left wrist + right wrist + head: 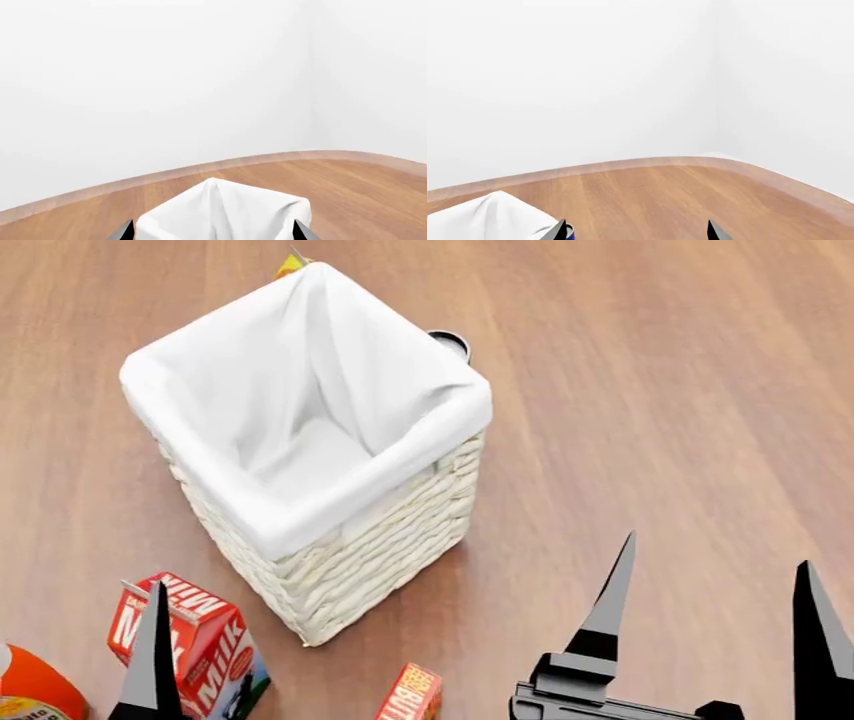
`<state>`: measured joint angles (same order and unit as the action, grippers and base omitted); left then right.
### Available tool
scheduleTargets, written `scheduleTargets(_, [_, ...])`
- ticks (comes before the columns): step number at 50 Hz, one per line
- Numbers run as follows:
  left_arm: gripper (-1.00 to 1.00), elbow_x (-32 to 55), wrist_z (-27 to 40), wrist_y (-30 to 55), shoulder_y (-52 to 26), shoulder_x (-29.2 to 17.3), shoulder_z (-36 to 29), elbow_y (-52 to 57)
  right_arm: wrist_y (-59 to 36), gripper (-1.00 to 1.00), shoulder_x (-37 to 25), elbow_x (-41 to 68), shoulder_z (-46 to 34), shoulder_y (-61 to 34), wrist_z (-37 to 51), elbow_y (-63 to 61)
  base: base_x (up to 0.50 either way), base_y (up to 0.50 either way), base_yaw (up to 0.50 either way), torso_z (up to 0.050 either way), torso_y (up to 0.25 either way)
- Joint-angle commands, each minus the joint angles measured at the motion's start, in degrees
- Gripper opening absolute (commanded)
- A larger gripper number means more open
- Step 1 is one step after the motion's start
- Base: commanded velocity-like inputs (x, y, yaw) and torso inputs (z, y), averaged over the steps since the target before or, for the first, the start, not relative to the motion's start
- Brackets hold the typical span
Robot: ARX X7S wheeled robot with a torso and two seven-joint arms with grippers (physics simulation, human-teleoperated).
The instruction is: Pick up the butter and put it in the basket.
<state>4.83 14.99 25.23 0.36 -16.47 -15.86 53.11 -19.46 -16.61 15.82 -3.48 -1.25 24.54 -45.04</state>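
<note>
Butter (411,695) stands on the wooden floor just in front of the basket (350,540), beside the milk carton (187,645). Right gripper (714,600) hovers nearby, spread and empty. Left gripper (213,231) likewise spread, holding nothing

I count one basket (334,560), one milk carton (194,640), one butter (411,695), one orange container (34,690), one can (451,340), one yellow-orange carton.

Flat, bright, even light fills all three renders, with no glare or blur. In the head view the basket (327,540) casts only a faint soft shadow on the wooden floor (667,390). Both wrist views bend the floor's edge into a curve; the white walls (167,75) look nearly washed out.
</note>
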Motion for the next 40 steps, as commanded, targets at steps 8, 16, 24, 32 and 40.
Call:
scheduleTargets(8, [1.00,0.24,0.97,-1.53,0.06,-0.06,0.10,-0.45,0.68,1.00,-0.55,1.21,0.01,0.07,0.20,0.23,0.20,-0.04,0.00,0.007,-0.021])
scheduleTargets(16, [1.00,1.66,0.52,-2.71,0.39,-0.31,0.36,-0.38,0.73,1.00,-0.78,1.49,-0.11,0.00,0.41,0.34,0.49,-0.10,0.00,0.000,0.000])
scheduleTargets(24, [1.00,4.20,0.10,-2.28,0.42,-0.08,0.67,0.01,0.37,1.00,-0.99,1.22,-0.37,-0.02,1.06,0.10,0.33,-0.07,0.00,0.000,0.000])
scheduleTargets(32, [1.00,4.92,0.37,-1.92,0.97,-0.01,-0.12,0.82,0.37,1.00,-1.21,2.07,0.04,0.05,1.31,-0.13,0.00,0.00,0.00,0.000,0.000])
scheduleTargets(40, [1.00,4.18,0.62,-2.82,5.15,-0.67,-3.51,2.68,0.06,1.00,-1.45,2.66,0.01,-0.05,1.62,-0.79,0.00,0.00,0.00,0.000,0.000])
